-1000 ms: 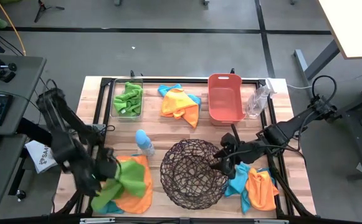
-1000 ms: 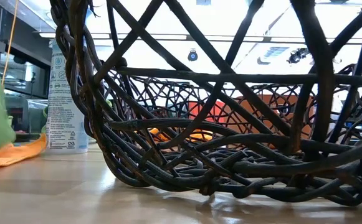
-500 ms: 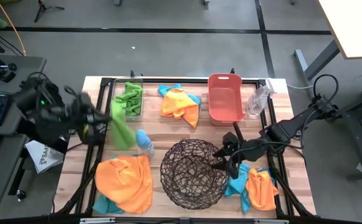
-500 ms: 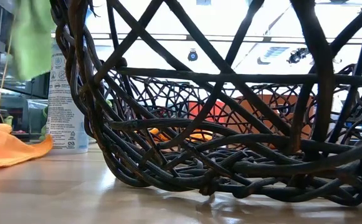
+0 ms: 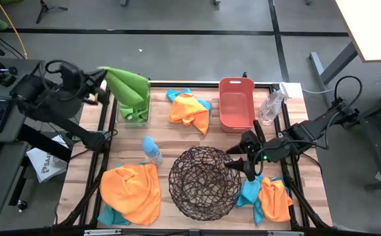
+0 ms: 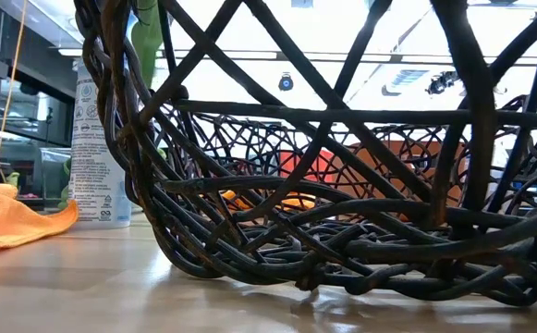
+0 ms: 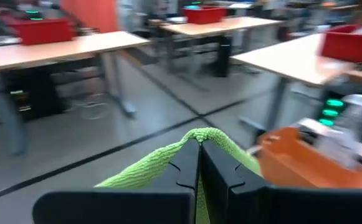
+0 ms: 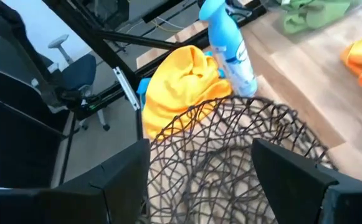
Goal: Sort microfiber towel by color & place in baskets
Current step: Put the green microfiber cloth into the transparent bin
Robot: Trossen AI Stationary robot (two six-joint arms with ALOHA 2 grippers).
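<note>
The round wire basket stands at the front centre of the table, with bare wood open between it and the back row formed by the clear bin, an orange and blue towel pile and the salmon basket. Three containers and three towel piles are visible: the back pile, one at front left and one at front right, plus green cloths already in the clear bin. The left gripper is clamped on a green towel hanging over the clear bin, while the right gripper, fingers spread and holding nothing, hovers just beside the wire basket's right rim.
</note>
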